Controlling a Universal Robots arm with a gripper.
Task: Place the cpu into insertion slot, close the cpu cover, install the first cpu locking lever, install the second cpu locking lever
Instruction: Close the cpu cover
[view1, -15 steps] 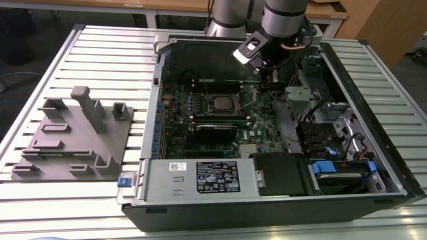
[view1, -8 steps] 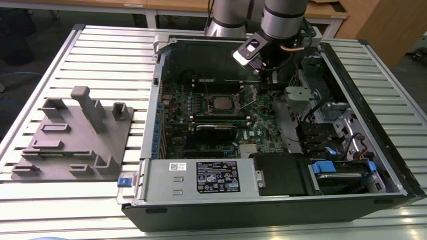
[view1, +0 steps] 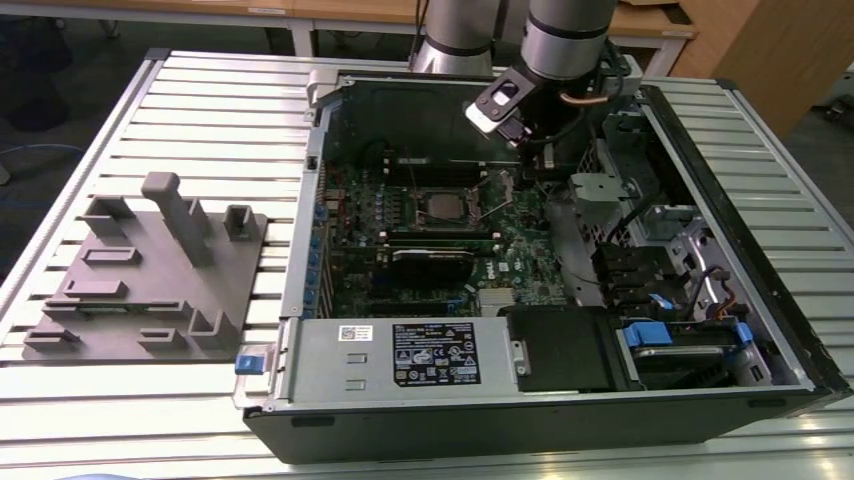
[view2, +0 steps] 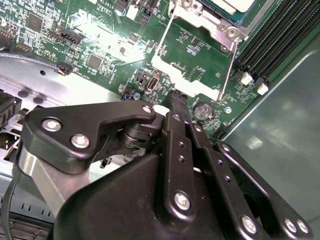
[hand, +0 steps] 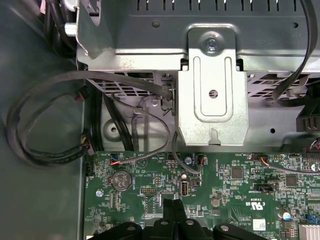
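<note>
**A:** Looking at the gripper (view2: 176, 100) in the second wrist view, its two black fingers are squeezed right together, with nothing pinched between them afaict.

**B:** Yep, same read here. The tips sit just beside the free edge of the cpu cover (view2: 172, 70). Can't tell if they actually touch it, though. The cover is flipped open over the green board.

**A:** And the cpu (view1: 438, 205) sits in the insertion slot (view2: 207, 21), on the far side of the cover from the fingertips.
</note>
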